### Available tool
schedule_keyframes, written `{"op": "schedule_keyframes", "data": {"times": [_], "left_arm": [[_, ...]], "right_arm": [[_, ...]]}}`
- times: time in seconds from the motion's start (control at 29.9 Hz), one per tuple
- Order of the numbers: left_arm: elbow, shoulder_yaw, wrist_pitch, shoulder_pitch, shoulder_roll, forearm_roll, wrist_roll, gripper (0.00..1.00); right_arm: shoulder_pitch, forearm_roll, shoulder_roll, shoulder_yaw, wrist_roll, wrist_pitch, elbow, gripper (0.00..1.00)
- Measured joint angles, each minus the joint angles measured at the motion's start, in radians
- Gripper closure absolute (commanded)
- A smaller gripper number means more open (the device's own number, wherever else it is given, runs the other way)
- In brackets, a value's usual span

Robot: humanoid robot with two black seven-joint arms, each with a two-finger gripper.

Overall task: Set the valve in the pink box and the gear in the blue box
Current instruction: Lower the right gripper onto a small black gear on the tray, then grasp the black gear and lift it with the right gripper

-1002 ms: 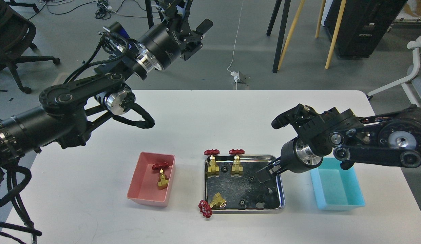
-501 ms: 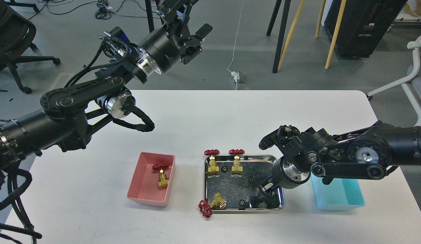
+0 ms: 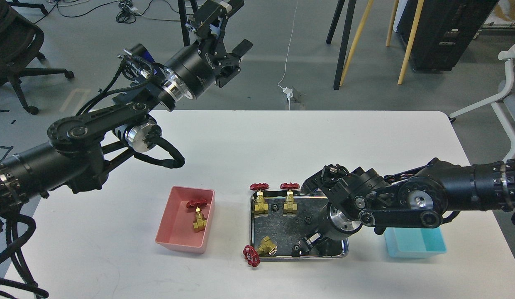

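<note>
A robotics lab: grey floor with loose cables [image 3: 128, 10], office chair [image 3: 14, 50], white table [image 3: 240, 137].

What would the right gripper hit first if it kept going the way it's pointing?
Probably a gear on the tray floor. The right gripper points down and left into the tray's near end, fingertips almost at that gear; depth is hard to judge.
</note>
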Motion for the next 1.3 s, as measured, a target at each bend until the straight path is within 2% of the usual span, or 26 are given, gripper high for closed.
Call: {"op": "schedule_keyframes", "data": {"times": [0.3,0.67,0.8,0.87,1.1,1.3], "left_arm": [[0.0,-0.001,0.0,0.003,-0.001,0.0,0.0,0.01],[0.0,-0.001,0.0,0.024,-0.001,0.0,0.0,0.01],[0.001,-0.001,0.0,0.028,-0.001,0.0,0.0,0.01],[0.0,-0.001,-0.001,0.028,-0.001,0.0,0.0,0.01],[0.0,-0.001,-0.002,0.029,-0.007,0.0,0.0,0.01],[0.0,-0.001,-0.002,0.029,-0.009,0.0,0.0,0.01]], "right_arm": [[-0.015,-0.001,-0.004,-0.003,-0.015,0.0,-0.015,0.39],[-0.03,-0.001,-0.001,-0.003,-0.026,0.0,-0.029,0.55],[-0.03,0.0,0.0,-0.003,-0.028,0.0,-0.03,0.74],[-0.031,0.0,0.0,-0.003,-0.028,0.0,-0.029,0.79],[-0.026,0.001,-0.006,-0.003,-0.028,0.0,-0.025,0.85],[-0.009,0.004,-0.03,0.0,-0.028,0.0,-0.017,0.85]]}}
